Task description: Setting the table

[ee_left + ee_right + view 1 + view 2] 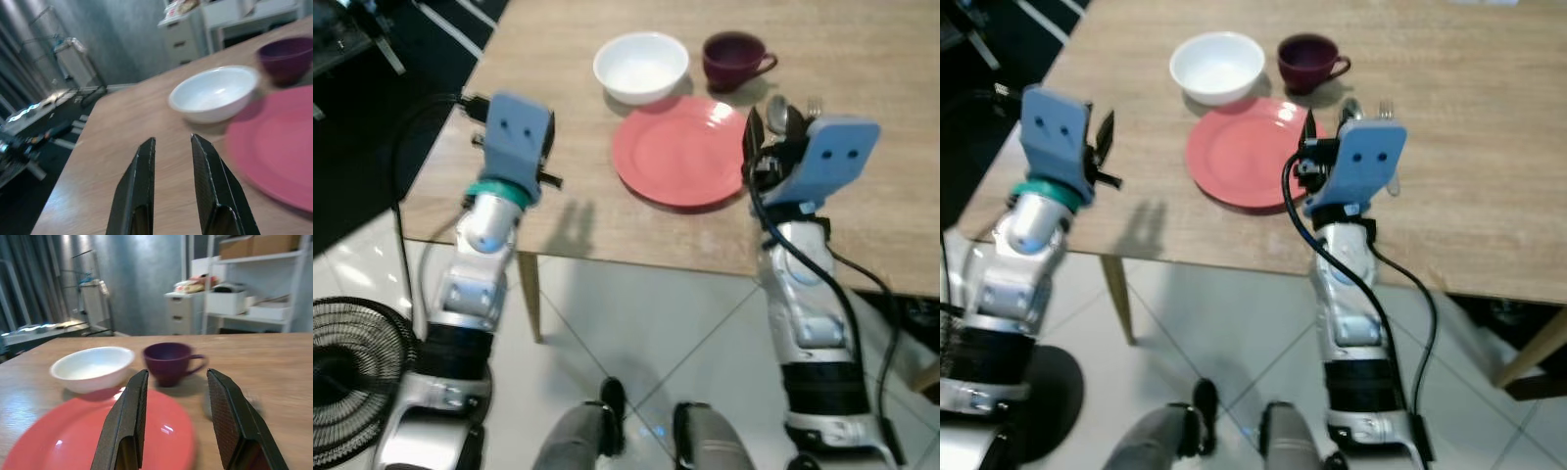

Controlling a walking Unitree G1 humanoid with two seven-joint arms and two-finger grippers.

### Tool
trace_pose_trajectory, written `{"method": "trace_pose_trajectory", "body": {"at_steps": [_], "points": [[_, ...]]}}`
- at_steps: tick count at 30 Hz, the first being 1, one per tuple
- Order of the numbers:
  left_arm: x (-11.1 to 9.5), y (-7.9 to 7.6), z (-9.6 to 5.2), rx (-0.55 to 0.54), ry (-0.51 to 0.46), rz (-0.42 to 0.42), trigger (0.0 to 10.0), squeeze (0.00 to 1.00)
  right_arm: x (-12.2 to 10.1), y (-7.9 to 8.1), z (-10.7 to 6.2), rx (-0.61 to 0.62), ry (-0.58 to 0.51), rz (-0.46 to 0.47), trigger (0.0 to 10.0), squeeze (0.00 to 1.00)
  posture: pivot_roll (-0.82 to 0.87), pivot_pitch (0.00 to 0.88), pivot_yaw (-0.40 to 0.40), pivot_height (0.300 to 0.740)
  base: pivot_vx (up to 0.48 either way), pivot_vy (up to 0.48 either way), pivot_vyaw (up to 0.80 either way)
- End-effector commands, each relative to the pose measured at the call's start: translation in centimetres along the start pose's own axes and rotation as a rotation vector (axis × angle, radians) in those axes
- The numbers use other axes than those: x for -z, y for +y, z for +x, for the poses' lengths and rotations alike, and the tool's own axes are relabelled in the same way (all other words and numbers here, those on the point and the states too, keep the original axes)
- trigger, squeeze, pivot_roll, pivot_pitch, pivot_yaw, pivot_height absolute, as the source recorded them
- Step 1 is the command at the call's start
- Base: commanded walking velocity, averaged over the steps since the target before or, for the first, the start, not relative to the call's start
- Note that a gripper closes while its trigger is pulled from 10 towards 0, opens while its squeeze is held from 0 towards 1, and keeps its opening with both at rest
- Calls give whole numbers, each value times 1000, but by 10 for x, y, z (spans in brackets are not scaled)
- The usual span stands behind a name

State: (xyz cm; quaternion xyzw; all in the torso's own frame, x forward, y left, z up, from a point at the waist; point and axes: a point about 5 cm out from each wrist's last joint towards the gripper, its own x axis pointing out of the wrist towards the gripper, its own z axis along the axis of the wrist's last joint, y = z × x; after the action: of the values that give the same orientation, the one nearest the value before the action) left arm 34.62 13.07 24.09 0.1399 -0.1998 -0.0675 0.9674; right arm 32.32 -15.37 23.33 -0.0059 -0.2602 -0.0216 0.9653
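red plate (680, 152) lay on the wooden counter (862, 117), white bowl (640, 67) and purple cup (734, 59) behind it, right end effector (176, 418) parted and empty at the plate's edge, left end effector (171, 191) slightly parted, empty, over bare counter

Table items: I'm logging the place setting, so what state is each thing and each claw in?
White bowl: upright, empty.
Purple cup: upright, handle toward the robot's right.
Red plate: flat, bare.
Spoon: lying right of the plate.
Left claw: open, holding nothing.
Right claw: open, holding nothing.
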Motion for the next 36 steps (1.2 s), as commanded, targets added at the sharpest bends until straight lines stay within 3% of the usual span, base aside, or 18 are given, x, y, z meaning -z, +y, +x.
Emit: {"method": "trace_pose_trajectory", "body": {"at_steps": [1,36], "points": [[8,4,-4,-11,26,12,10000,0,4,0,-3,4,16,8,10000,0,-59,149,132,740,-382,0,0],[6,0,-1,-1,14,5,10000,0,5,-4,-2,9,21,-10,10000,0,-75,147,126,740,-372,0,0]]}}
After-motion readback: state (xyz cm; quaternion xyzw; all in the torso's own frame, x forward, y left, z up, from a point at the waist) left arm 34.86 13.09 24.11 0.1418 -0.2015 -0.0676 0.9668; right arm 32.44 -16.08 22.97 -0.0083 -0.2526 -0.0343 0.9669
